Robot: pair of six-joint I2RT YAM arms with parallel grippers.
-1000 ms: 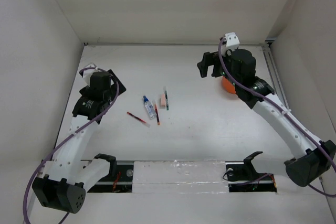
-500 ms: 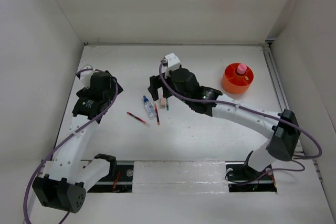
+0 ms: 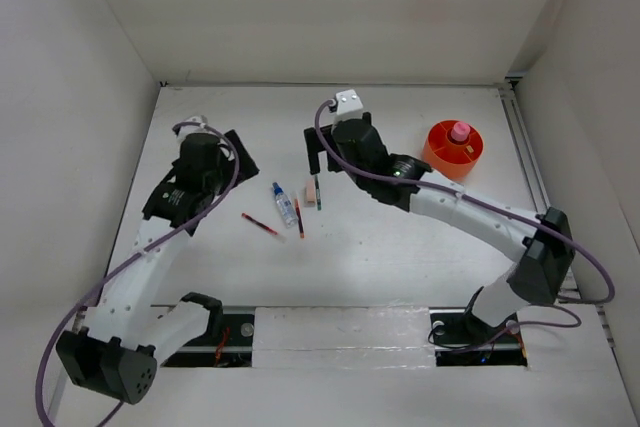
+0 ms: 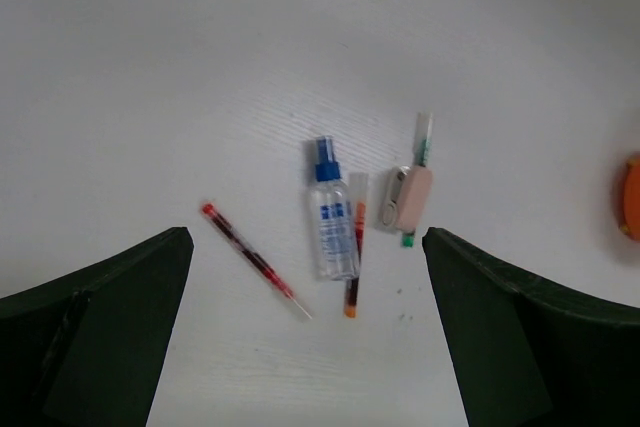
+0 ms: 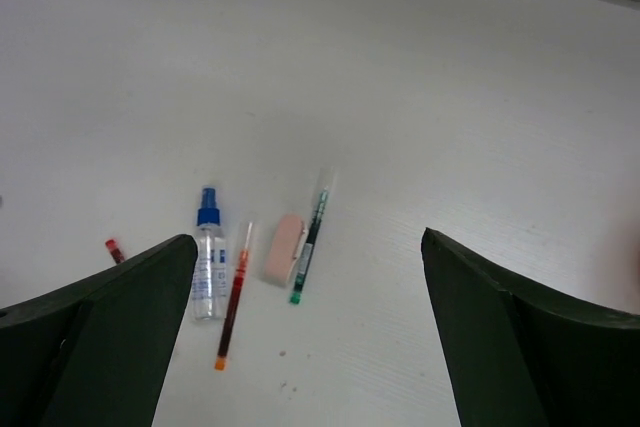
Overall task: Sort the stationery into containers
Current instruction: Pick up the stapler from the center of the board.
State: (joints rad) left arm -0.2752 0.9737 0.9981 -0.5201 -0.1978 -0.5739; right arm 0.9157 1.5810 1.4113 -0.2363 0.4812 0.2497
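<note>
Currently spread fully apart and gripping nothing: left gripper (image 3: 238, 154), poised toward the left edge of the table (image 3: 420, 257), and right gripper (image 3: 322, 155), hanging over mid-table. Lying loose near the table's middle, just nearer than the right gripper: clear blue-capped bottle (image 4: 333, 217), thin red pen (image 4: 354, 259) right beside it, second red pen (image 4: 254, 259) apart on its left, pink eraser block (image 4: 407, 197) apparently touching the dark green pen (image 4: 422, 142). Standing upright in the orange tub (image 3: 440, 160), toward the far right corner: pink-capped cylinder (image 3: 459, 132).
</note>
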